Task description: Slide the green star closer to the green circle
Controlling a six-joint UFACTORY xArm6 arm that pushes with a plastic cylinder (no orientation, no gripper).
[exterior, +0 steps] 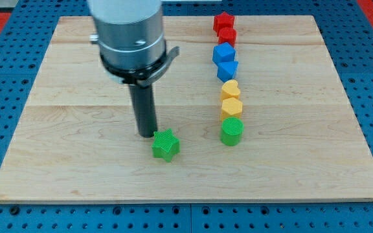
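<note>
Green star [165, 144] ridged, just beside my tip [147, 134].

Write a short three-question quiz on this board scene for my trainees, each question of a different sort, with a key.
1. True or false: the green star is touching the green circle.
2. Multiple choice: my tip is where relative to the green star? A. just to its upper left, close against it B. to its right, between star and circle C. far off at the view's top
3. Fill in: the column at the view's right runs, top to bottom, red, blue, ____, green.

Key
1. False: bare board lies between them.
2. A
3. Yellow: a yellow heart above a yellow hexagon.
</note>
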